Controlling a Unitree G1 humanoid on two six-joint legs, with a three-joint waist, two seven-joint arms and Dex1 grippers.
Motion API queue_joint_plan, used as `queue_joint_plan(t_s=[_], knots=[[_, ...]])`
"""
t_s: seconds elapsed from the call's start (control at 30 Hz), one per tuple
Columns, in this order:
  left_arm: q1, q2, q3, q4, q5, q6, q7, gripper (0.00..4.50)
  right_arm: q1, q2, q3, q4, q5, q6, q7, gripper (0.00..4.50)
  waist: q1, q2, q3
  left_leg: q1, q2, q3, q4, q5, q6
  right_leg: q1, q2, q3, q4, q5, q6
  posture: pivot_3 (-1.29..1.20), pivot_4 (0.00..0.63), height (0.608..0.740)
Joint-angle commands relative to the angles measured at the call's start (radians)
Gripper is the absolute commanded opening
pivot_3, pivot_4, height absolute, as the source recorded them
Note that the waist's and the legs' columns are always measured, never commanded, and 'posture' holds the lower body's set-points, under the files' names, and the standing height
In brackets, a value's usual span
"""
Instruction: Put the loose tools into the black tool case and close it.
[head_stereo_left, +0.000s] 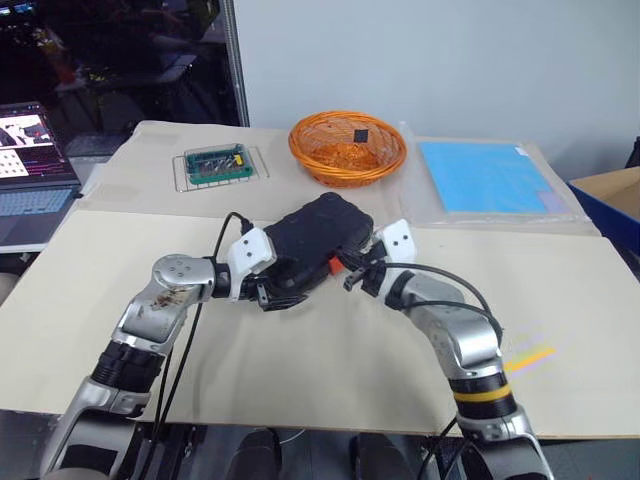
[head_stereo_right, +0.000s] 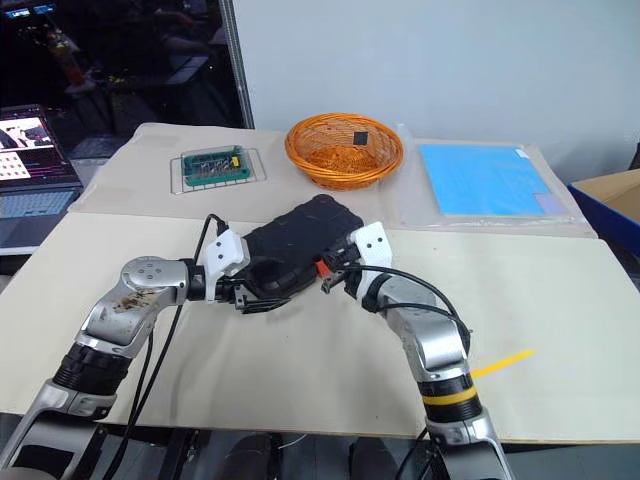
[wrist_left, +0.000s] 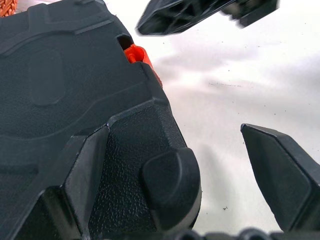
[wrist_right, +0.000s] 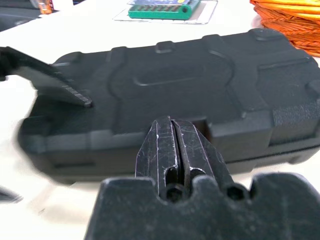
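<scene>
Case (head_stereo_left: 318, 240) lay lid-down-shut on worktop (head_stereo_left: 300, 370) betw. both arms. L pincer (head_stereo_left: 268, 296) spread wide round near corner, prob. steadying; R pincer (head_stereo_left: 352, 274) pressed together at orange latch (head_stereo_left: 335, 266), prob. to snap it.

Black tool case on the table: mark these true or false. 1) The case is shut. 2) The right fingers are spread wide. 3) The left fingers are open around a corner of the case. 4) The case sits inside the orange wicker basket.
1) True: the black moulded-plastic tool case lies closed, ribbed outside up.
2) False: the right gripper has its fingers pressed together, at the case's front edge near the small orange latch.
3) True: the left gripper is open, one finger on the case.
4) False: it lies on the table, in front of the orange wicker basket.
</scene>
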Motion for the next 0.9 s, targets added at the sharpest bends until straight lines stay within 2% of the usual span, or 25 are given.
queue_joint_plan(t_s=[0.03, 0.2, 0.33, 0.6, 0.9], knots=[[0.032, 0.001, -0.038, 0.047, 0.034, 0.028, -0.003, 4.5, -0.027, -0.006, 0.034, 0.071, -0.047, -0.059, 0.001, 0.06, 0.0, 0.0, 0.0, 0.0, 0.0, 0.0, 0.0, 0.001, 0.002, 0.0, 0.0, 0.0, 0.0, 0.0, 0.0, 0.0, 0.15, 0.74], [0.036, 0.001, -0.034, 0.043, 0.034, 0.034, 0.004, 4.5, 0.004, -0.044, 0.119, 0.139, -0.113, -0.069, 0.033, 0.06, -0.002, 0.001, -0.007, 0.002, 0.0, 0.0, 0.0, 0.0, 0.0, 0.002, 0.0, 0.0, 0.0, -0.002, -0.002, 0.0, 0.15, 0.74], [0.04, -0.001, -0.031, 0.042, 0.036, 0.036, 0.006, 4.5, 0.015, -0.043, 0.137, 0.181, -0.143, -0.095, 0.029, 0.06, -0.003, 0.0, -0.012, 0.007, 0.0, 0.0, -0.001, -0.003, -0.005, 0.003, -0.001, 0.0, -0.001, -0.006, -0.002, 0.0, 0.15, 0.74], [0.044, -0.012, -0.031, 0.039, 0.041, 0.041, 0.007, 4.5, -0.025, 0.003, 0.154, 0.411, -0.196, -0.193, 0.02, 0.06, -0.015, -0.004, -0.028, 0.023, 0.001, 0.003, -0.016, -0.004, -0.006, 0.009, -0.002, 0.0, -0.009, -0.004, -0.005, 0.0, 0.15, 0.74], [0.042, -0.017, -0.021, 0.052, 0.048, 0.049, 0.02, 4.5, -0.016, -0.007, 0.172, 0.456, -0.228, -0.211, 0.04, 0.06, -0.018, -0.001, -0.038, 0.026, 0.003, -0.004, -0.019, -0.005, -0.008, 0.007, -0.009, 0.0, -0.011, -0.003, -0.008, 0.0, 0.15, 0.74]])
